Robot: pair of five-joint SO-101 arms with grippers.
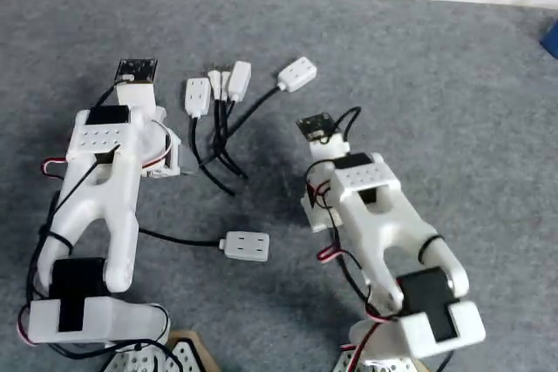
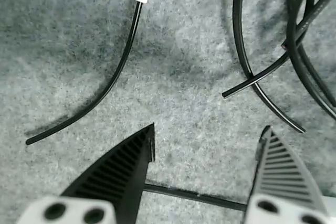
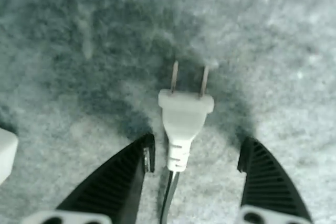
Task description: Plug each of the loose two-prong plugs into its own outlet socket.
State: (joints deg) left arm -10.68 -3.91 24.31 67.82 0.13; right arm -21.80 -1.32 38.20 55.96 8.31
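Fingers (image 3: 122,179) of the right gripper (image 3: 195,153) stand wide either side of a white two-prong plug (image 3: 184,116) lying flat on grey carpet (image 3: 273,35), apparently lined up to grasp it, while the left gripper (image 2: 206,142) hangs wide open above loose black cables (image 2: 239,51).

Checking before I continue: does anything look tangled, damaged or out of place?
The black cords cross in a tangle near the outlet sockets, and several stop in cut ends with no plug. The white plug has straight prongs.
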